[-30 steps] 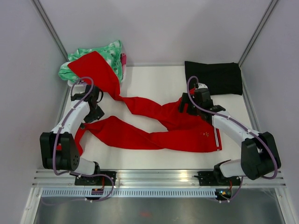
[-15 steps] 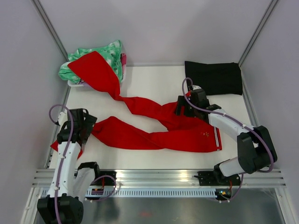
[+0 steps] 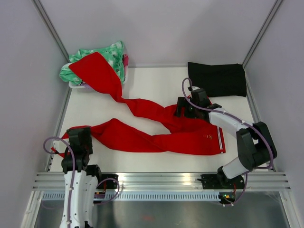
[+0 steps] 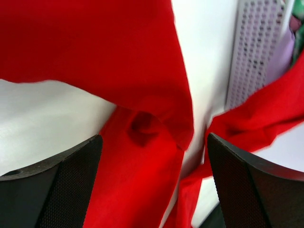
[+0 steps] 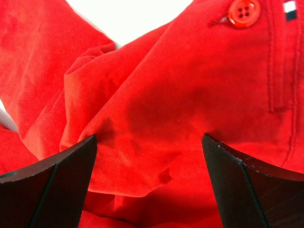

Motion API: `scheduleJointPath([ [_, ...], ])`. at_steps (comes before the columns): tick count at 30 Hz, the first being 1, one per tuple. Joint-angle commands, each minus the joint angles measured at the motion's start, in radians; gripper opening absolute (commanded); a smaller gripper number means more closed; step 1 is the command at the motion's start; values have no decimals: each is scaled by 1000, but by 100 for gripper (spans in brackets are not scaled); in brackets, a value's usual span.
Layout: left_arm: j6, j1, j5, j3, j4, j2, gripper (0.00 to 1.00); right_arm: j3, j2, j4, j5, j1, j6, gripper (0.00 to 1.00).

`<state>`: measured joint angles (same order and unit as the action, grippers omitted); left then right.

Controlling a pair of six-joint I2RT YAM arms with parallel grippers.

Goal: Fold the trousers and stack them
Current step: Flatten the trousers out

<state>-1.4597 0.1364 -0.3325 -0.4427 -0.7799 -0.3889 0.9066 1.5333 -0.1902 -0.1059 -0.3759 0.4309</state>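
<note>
Soft red trousers (image 3: 190,140) lie in a creased, long-legged V

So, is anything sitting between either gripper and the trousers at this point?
Nothing visible does. The left gripper hangs open over the near leg's end of the trousers, and the right gripper open over bunched fabric near the waistband button; no other object lies between.

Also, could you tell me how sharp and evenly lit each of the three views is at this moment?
Top external: evenly lit, sharp, with glare on the metal rail. Left wrist: the trousers look soft, the perforated wall blurred. Right wrist: crisp around the button, folds shadowed.
</note>
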Motion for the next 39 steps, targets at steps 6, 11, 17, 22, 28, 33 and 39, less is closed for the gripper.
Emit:
scheduleJointPath([
  [6,-113,6,-258,91,175,-120,93,52,25,25,-55,-11,-18,98],
  [11,-30,32,-338,-3,197,-283,41,78,34,-21,-25,-11,-27,98],
  [17,217,34,-552,-492,-244,-511,2,112,1,-37,-28,-24,-46,98],
  [22,398,34,-671,-755,-535,-757,2,110,-71,9,-41,-50,-64,98],
  [28,801,34,-538,-677,-178,-902,2,87,-105,118,-83,-139,-113,98],
  [33,927,34,-421,-735,-82,-1149,2,100,-101,67,-81,-185,-126,98],
  [39,1046,34,-184,-824,90,-1324,32,20,-160,66,-34,-233,-133,98],
])
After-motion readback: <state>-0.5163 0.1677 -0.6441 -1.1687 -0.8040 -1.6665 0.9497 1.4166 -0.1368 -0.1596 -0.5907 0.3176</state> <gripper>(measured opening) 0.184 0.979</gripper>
